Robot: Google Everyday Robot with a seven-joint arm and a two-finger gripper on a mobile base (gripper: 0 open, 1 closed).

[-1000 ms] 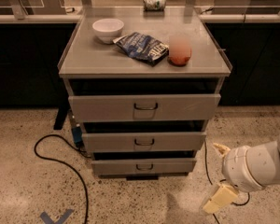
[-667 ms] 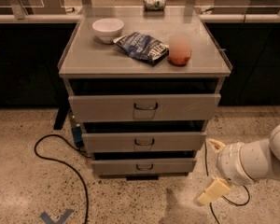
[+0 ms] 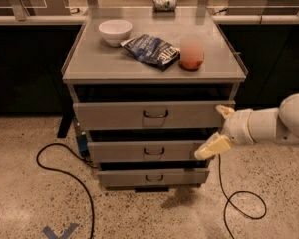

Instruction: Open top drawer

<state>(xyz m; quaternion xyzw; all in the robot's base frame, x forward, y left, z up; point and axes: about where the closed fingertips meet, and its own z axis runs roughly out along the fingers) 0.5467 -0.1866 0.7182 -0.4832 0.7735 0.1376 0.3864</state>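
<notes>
The top drawer (image 3: 114, 116) sits just under the cabinet (image 3: 89, 68) top, above two other drawers, with a dark gap over its front and its handle (image 3: 155, 114) at centre. The gripper (image 3: 218, 128) is by the drawer's right end, clear of the handle, its fingers spread wide and holding nothing; the lower finger (image 3: 213, 147) lies across the right end of the second drawer (image 3: 119, 152). A bowl (image 3: 115, 31) and a bag (image 3: 152, 49) lie on the cabinet, and a cable (image 3: 65, 168) loops on the floor.
</notes>
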